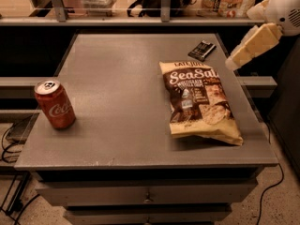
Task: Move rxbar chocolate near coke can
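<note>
One rxbar chocolate [201, 49], apparently diagonal, gripper [233, 61] nearby

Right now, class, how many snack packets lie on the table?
2: the chip bag on the right, the rxbar chocolate behind it. The claw hovers right of that bar. None seems hidden.

Worktop [122, 88]: grey, flat and rectangular, with drawers [145, 193] under the front edge.
Coke can [55, 103]: stands upright near the left edge, toward the front, well apart from the other things.
Rxbar chocolate [202, 49]: lies flat near the far right corner, turned a little.
Chip bag [201, 102]: lies flat on the right half, its top end near the rxbar chocolate, not touching it.
Hand [244, 51]: in the air above the right edge, near the rxbar chocolate.
</note>
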### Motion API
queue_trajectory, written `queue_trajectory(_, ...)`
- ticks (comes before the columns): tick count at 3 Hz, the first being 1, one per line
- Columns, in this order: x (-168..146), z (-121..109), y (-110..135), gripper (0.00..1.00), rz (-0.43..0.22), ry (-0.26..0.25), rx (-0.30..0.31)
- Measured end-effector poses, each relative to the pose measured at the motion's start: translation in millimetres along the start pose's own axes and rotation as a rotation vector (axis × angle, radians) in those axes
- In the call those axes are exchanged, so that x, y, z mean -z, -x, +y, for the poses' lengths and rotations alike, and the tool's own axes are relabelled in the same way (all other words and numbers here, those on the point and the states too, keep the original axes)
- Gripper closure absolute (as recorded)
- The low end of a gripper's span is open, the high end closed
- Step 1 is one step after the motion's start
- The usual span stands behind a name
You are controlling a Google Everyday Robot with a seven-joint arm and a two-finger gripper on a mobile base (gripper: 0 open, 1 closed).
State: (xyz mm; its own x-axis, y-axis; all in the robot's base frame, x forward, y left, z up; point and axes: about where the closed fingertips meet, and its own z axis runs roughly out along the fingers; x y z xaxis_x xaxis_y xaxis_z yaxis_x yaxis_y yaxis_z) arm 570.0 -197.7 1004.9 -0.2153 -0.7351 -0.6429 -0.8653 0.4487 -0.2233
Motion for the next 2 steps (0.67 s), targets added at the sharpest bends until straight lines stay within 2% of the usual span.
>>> queue_trajectory(1, -7.7, -0.4, -1.0, 0.0, -0.029, 0.01, -0.049)
queue_trajectory(2, -28.8, -9.0, 12.9, 0.0, -0.079, 0.014, -0.077)
